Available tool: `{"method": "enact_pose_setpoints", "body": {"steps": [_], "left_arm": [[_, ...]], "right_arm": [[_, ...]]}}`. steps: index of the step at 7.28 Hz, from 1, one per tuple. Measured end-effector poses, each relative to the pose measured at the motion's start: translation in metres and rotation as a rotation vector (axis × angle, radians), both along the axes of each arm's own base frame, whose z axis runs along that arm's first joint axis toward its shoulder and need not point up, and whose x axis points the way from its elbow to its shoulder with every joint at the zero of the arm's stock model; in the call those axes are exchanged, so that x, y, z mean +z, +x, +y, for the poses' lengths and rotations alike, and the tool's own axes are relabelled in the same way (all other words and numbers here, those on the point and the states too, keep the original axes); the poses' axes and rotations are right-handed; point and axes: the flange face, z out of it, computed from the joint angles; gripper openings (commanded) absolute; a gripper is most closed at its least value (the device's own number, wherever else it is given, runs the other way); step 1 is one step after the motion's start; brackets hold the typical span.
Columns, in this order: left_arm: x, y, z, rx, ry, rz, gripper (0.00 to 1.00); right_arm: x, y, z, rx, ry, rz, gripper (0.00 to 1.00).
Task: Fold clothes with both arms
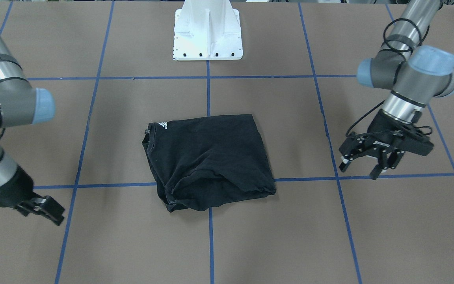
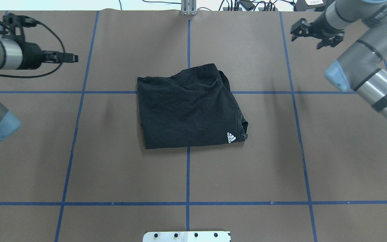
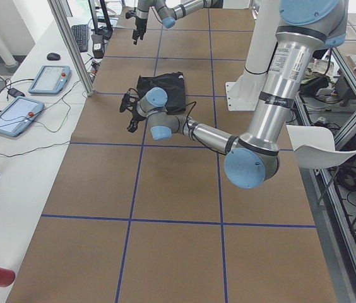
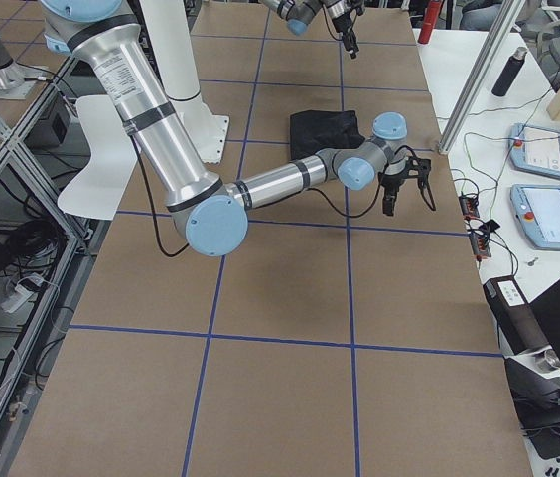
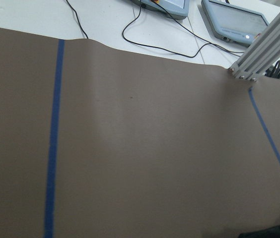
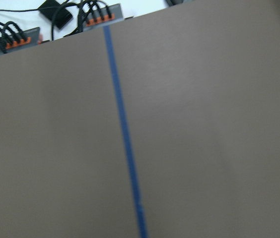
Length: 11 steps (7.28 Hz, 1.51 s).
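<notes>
- T-shirt is found folded in a compact bundle at the desk centre, far edge rumpled.
- Left pincer and right pincer are seen jaws apart, empty, well clear.
- Any tidying is judged best done by pressing that edge flat, not lifting.

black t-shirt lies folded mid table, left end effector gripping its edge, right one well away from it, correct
No. The left end effector grips nothing: it hangs open, well apart from the black t-shirt, as the exterior front-facing view shows. The rest holds: shirt folded, right end effector away from it.
</notes>
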Motion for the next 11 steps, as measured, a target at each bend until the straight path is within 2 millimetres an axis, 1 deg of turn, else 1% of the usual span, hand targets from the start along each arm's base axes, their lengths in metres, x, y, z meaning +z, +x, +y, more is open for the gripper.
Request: {"method": "enact_pose_setpoints", "body": {"steps": [1, 2, 3, 4, 5, 6, 7, 8, 9, 10, 11], "left_arm": [[0.03, -0.052, -0.002, 0.028, 0.053, -0.092, 1.0], [0.053, -0.104, -0.007, 0.055, 0.087, -0.176, 1.0], [0.069, -0.157, -0.012, 0.085, 0.099, -0.245, 1.0], [0.079, -0.207, -0.013, 0.116, 0.096, -0.284, 1.0], [0.089, -0.248, -0.009, 0.152, 0.089, -0.298, 1.0], [0.101, -0.271, 0.002, 0.177, 0.077, -0.301, 1.0], [0.115, -0.281, 0.027, 0.187, 0.052, -0.299, 1.0], [0.124, -0.285, 0.06, 0.186, 0.022, -0.294, 1.0], [0.126, -0.287, 0.084, 0.183, -0.001, -0.287, 1.0], [0.124, -0.287, 0.099, 0.186, -0.025, -0.28, 1.0], [0.12, -0.285, 0.1, 0.193, -0.055, -0.277, 1.0]], "right_arm": [[0.015, 0.06, 0.001, -0.084, 0.041, 0.067, 1.0], [0.025, 0.112, 0.002, -0.166, 0.065, 0.12, 1.0], [0.036, 0.15, 0.01, -0.233, 0.083, 0.148, 1.0], [0.048, 0.177, 0.025, -0.273, 0.094, 0.143, 1.0], [0.063, 0.198, 0.045, -0.283, 0.087, 0.113, 1.0], [0.084, 0.211, 0.068, -0.285, 0.062, 0.086, 1.0], [0.104, 0.218, 0.095, -0.285, 0.038, 0.073, 1.0], [0.114, 0.223, 0.123, -0.286, 0.03, 0.069, 1.0], [0.12, 0.227, 0.15, -0.289, 0.022, 0.066, 1.0], [0.126, 0.23, 0.174, -0.293, 0.015, 0.064, 1.0], [0.13, 0.231, 0.186, -0.299, 0.015, 0.061, 1.0]]}}
